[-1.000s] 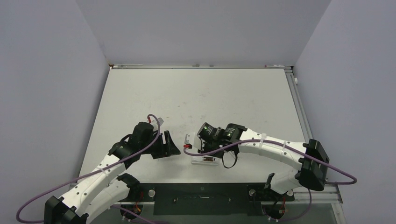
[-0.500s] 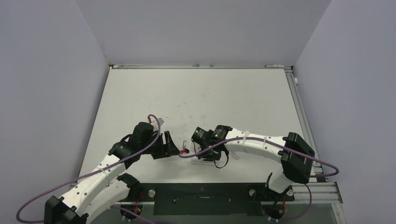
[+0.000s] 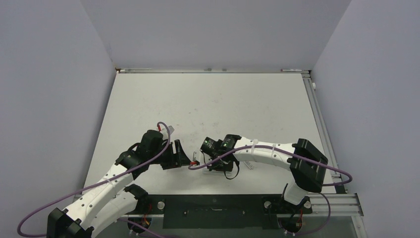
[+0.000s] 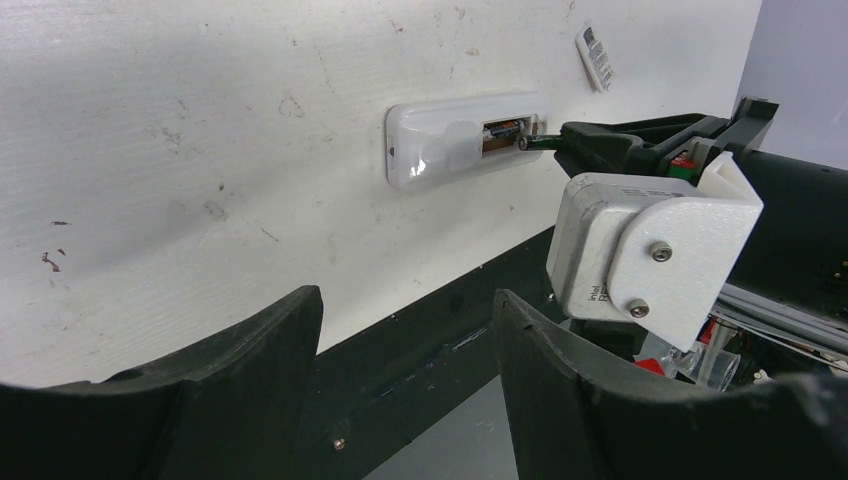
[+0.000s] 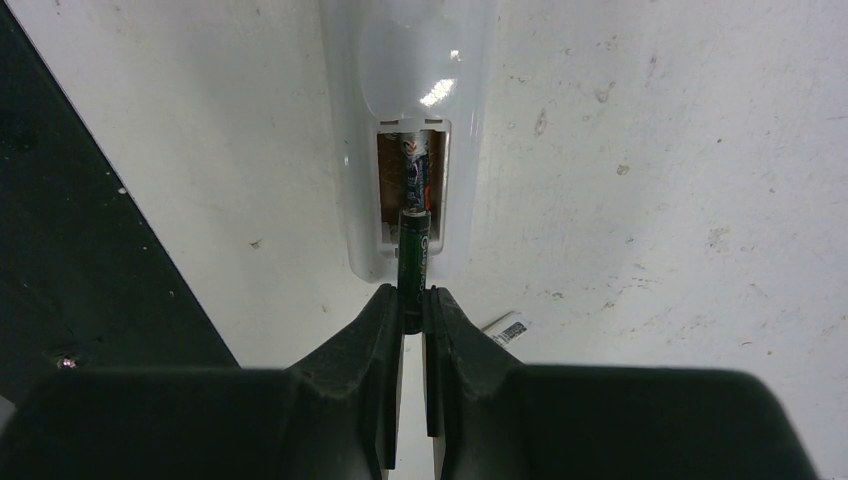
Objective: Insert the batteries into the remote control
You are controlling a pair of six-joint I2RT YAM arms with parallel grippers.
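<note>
The white remote control [image 5: 415,90] lies back up on the table, its brownish recess [image 5: 385,175] uncovered. One battery [image 5: 416,168] lies inside the recess. My right gripper [image 5: 412,300] is shut on a second, dark green battery [image 5: 413,262], whose front end rests at the recess's open edge. In the left wrist view the remote control [image 4: 450,150] and the held battery [image 4: 540,143] show ahead. My left gripper [image 4: 405,330] stands open and empty, well short of the remote. From above, the right gripper [image 3: 208,164] covers most of the remote control [image 3: 214,169]; the left gripper [image 3: 182,154] sits just left.
A small white piece with a printed label [image 5: 505,327] lies on the table beside the right gripper, also seen as the small white piece [image 3: 251,166] from above. The black base rail [image 4: 450,310] runs along the table's near edge, close to the remote.
My right arm has moved down, carrying the battery to the remote's recess. The left arm has not moved.
</note>
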